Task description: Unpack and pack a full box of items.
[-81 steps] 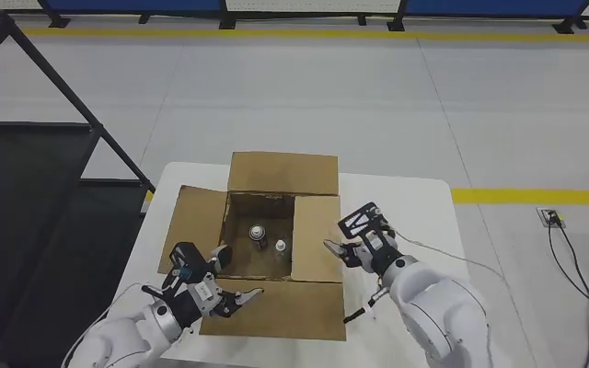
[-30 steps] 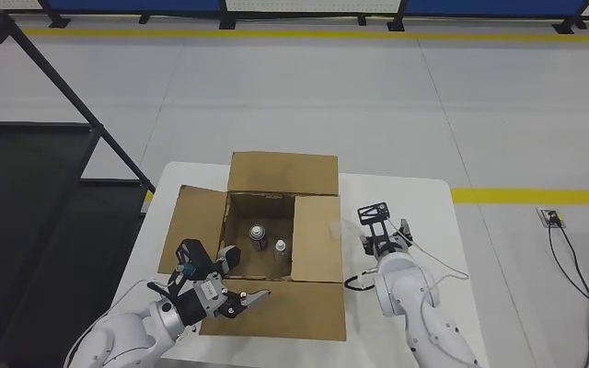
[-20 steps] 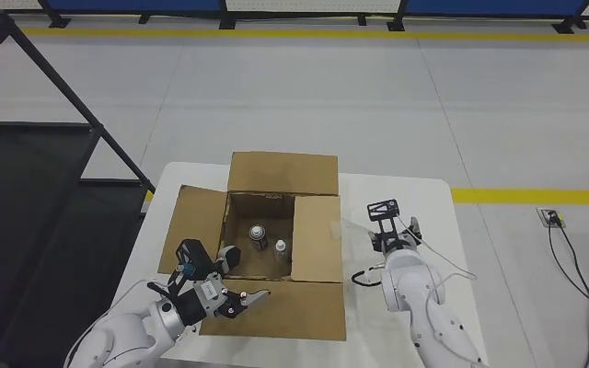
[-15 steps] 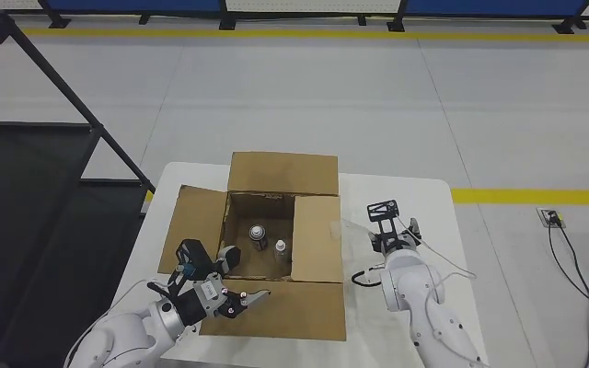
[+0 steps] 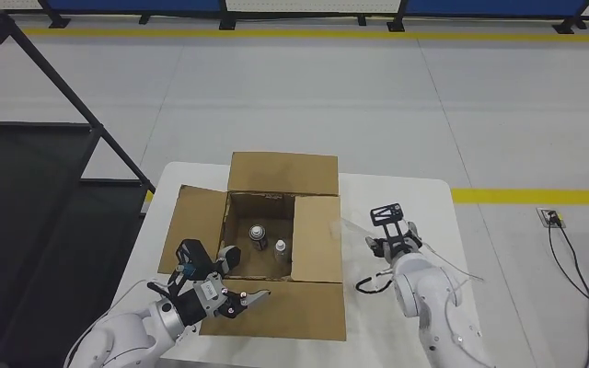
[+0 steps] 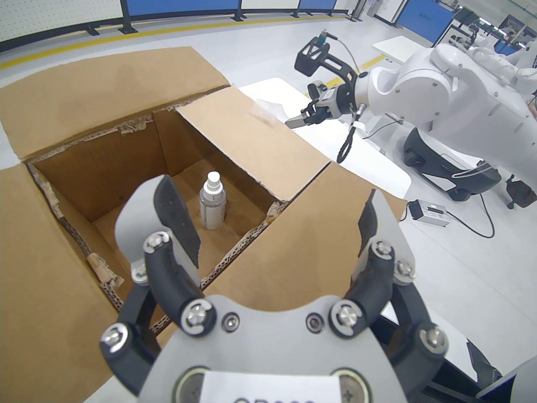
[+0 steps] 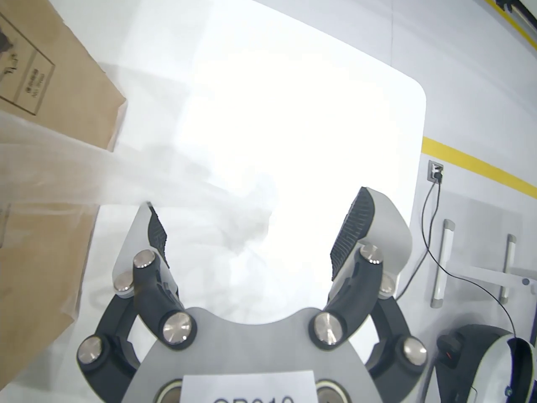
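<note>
- A brown cardboard box [image 5: 282, 173] stands open in the middle of a white table [image 5: 405, 198], three flaps folded outward and the right one lying inward over part of the opening.
- Two items stand upright on the box floor, just beside each other: a small clear spray bottle with a white cap [image 5: 280, 247] and a dark cylindrical can with a pale top [image 5: 259, 234].
- The left gripper [image 5: 241, 303] hovers over the box's near flap with its jaws spread wide and nothing between them. In the left wrist view they frame the spray bottle below.
- The right gripper [image 5: 390, 242] hangs above bare tabletop just beside the box's right flap. Its jaws are also apart and hold nothing.
- A sheet of clear plastic film [image 7: 63, 169] stretches from the right flap's edge toward the right gripper. Its trailing end reaches one ribbed fingertip [image 7: 156, 230]; whether it clings there cannot be told.
</note>
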Tool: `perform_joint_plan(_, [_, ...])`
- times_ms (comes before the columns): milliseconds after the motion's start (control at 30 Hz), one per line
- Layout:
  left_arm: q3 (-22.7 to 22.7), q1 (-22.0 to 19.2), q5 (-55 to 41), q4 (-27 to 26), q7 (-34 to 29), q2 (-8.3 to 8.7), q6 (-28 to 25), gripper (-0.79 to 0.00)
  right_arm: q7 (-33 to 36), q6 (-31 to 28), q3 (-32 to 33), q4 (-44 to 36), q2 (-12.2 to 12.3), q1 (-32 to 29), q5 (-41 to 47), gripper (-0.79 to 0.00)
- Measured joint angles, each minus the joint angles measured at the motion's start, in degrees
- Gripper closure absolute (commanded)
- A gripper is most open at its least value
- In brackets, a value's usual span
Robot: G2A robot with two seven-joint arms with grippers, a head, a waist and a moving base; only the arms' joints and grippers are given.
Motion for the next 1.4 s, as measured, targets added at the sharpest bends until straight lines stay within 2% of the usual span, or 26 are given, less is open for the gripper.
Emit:
perform_joint_plan(300, [1.6,-0.7,0.2,0.0,-0.6,-0.01,2.5,-0.785,-4.5,-3.2,6.0,-6.9,0.8,-6.8,4.4,-0.785])
perform_joint_plan(500, [4.8,-5.4,-3.9,3.4,-3.8,-0.18,4.6,-0.785,-6.7,-2.8,7.1,-8.0,1.0,-8.3,5.0,-0.785])
perform_joint_plan(700, [9.4,-12.1,-12.4,8.9,-9.5,-0.53,5.4,-0.785,-8.2,-2.6,8.4,-9.9,1.2,-10.6,5.3,-0.785])
perform_joint_plan(900, [13.6,-19.0,-23.0,14.8,-19.0,-0.83,8.5,-0.785,-9.0,-3.0,9.4,-11.0,1.4,-12.0,5.9,-0.785])
perform_joint_plan(1200, [14.8,-19.1,-22.9,15.2,-21.1,-0.85,9.9,-0.785,-9.7,-4.6,9.6,-11.3,1.6,-12.8,5.7,-0.785])
perform_joint_plan(1400, [19.8,-24.6,-34.1,19.3,-32.0,-1.47,17.2,-0.785,-9.6,-5.3,9.4,-11.3,1.8,-12.2,5.5,-0.785])
